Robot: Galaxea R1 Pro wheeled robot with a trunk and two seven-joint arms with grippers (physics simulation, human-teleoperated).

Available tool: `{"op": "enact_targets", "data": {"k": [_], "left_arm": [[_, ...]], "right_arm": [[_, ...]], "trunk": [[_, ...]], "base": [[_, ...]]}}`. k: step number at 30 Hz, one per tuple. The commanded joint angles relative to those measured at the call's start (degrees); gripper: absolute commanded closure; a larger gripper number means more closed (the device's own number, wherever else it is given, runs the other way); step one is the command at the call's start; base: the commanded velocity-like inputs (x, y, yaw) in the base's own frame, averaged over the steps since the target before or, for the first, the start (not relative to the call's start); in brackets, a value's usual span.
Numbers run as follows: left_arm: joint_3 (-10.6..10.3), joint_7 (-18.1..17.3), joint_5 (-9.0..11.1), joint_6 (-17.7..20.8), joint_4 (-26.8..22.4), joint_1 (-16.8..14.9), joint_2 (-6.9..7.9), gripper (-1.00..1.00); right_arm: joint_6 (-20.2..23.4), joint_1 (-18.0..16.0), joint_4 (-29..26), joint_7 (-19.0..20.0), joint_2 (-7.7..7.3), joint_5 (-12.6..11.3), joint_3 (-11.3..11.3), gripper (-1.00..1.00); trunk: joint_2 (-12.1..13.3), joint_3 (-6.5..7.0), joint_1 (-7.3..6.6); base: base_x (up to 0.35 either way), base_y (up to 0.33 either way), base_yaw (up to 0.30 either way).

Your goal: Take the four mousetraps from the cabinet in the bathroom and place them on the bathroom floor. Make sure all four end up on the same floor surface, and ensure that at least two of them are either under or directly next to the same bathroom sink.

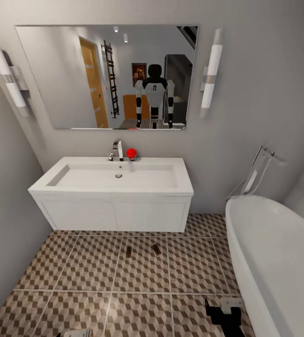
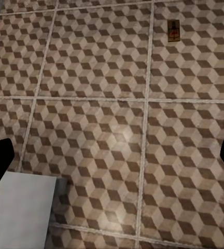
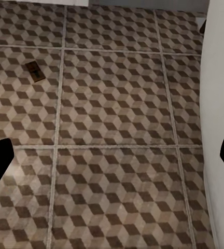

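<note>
Both hands, left (image 2: 112,161) and right (image 3: 112,155), hang released over the bathroom floor (image 1: 91,276) near two mousetraps (image 1: 129,251).

Bathroom, seemingly — sink (image 1: 112,180), bathtub (image 1: 273,262)

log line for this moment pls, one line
mousetraps: two on bathroom floor in front of bathroom sink | left gripper: open, empty | right gripper: open, empty | bathtub at right

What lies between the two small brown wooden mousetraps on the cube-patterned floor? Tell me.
Only bare cube-patterned tile floor: in the head view, the left mousetrap and the right mousetrap lie apart in front of the white vanity sink.
</note>
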Motion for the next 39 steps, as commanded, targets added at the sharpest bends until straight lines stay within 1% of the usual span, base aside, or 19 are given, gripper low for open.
{"op": "enact_targets", "data": {"k": [1, 26, 36, 39], "left_arm": [[-0.3, 0.3, -0.1, -0.3, 0.2, -0.1, -0.01, -1.0], [-0.3, 0.3, -0.1, -0.3, 0.2, 0.0, -0.37, -1.0], [-0.3, 0.3, -0.1, -0.5, 0.2, 0.0, -0.5, -1.0], [-0.3, 0.3, -0.1, -0.4, 0.2, 0.0, -0.89, -1.0]], "right_arm": [[-0.2, 0.0, 0.0, -0.1, 0.0, -0.6, 0.5, -1.0], [-0.2, 0.0, 0.0, -0.1, 0.09, -0.6, 0.5, -1.0], [-0.1, 0.0, 0.0, -0.1, 0.06, -0.6, 0.5, -1.0], [-0.1, 0.0, 0.0, -0.1, 0.04, -0.6, 0.5, -1.0]], "trunk": [[-0.1, -0.02, 0.04], [-0.1, 2.29, 0.04], [-0.1, 2.53, 0.04], [-0.1, 2.54, 0.04]], "base": [[0.0, 0.0, 0.0], [0.0, 0.0, 0.0], [0.0, 0.0, 0.0], [0.0, 0.0, 0.0]]}}
